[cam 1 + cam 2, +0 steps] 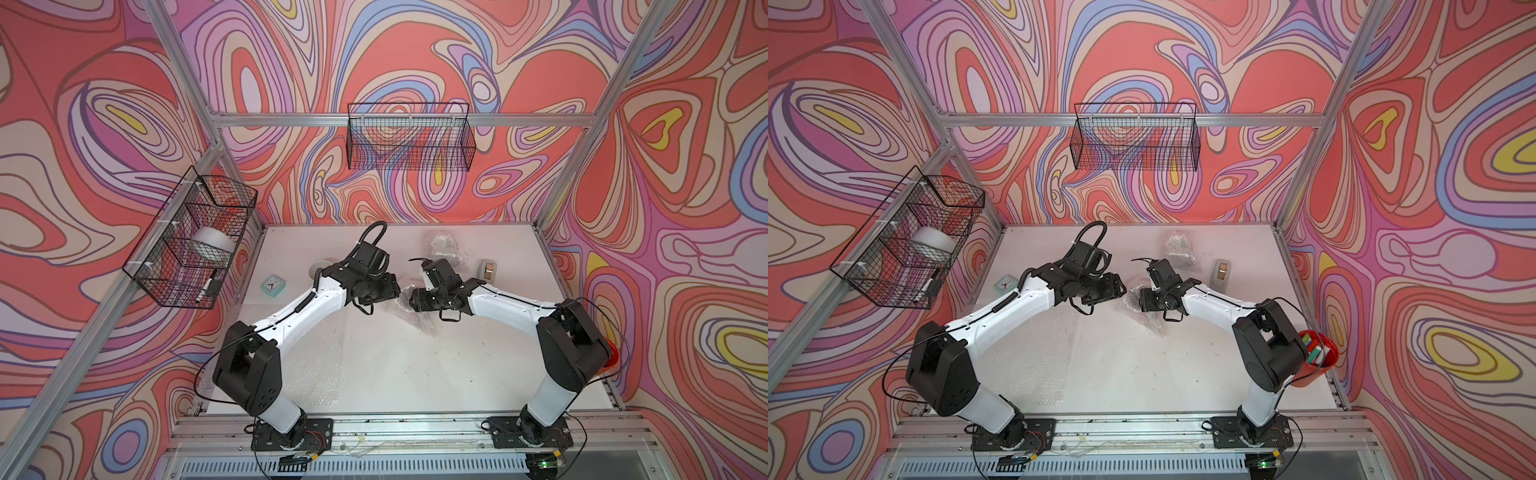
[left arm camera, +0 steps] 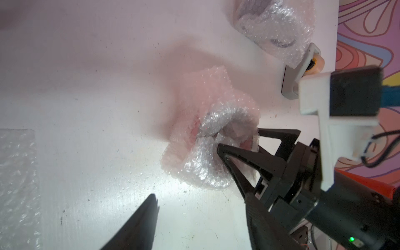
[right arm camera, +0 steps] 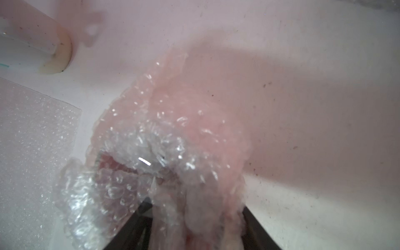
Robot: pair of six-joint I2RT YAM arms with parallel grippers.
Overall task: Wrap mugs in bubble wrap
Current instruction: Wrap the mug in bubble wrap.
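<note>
Right gripper [image 2: 238,140] pinching a bubble wrap bundle [image 2: 201,160] mid-table.
Pinkish red shows faintly inside; left gripper [image 1: 1123,289] hovers just beside, jaws spread, holding nothing. A wrapped greyish mug [image 2: 275,26] sits farther back, beside the tape dispenser [image 2: 290,86].

2 robot arms reach in, the left arm [image 1: 307,303] from 7 o'clock and the right arm [image 1: 507,305] from 5 o'clock of the table [image 1: 415,374]. 2 wire baskets hang: the back basket [image 1: 409,104] at 12 o'clock, and the side basket [image 1: 174,286] at 9 o'clock with 1 white roll [image 1: 214,243] and 1 marker [image 1: 206,289] inside. 2 bubble wrap bundles lie there: the back bundle [image 1: 444,245] at 1 o'clock and the centre bundle [image 1: 419,322] mid-table. 1 flat bubble wrap patch [image 1: 299,353] lies at 8 o'clock; its sheet count cannot be told. 1 white mug [image 1: 321,265] and 1 mint clock [image 1: 272,284] sit at 10 o'clock, 1 tape dispenser [image 1: 489,270] at 2 o'clock, 1 red tub [image 1: 1308,374] at 4 o'clock.
</note>
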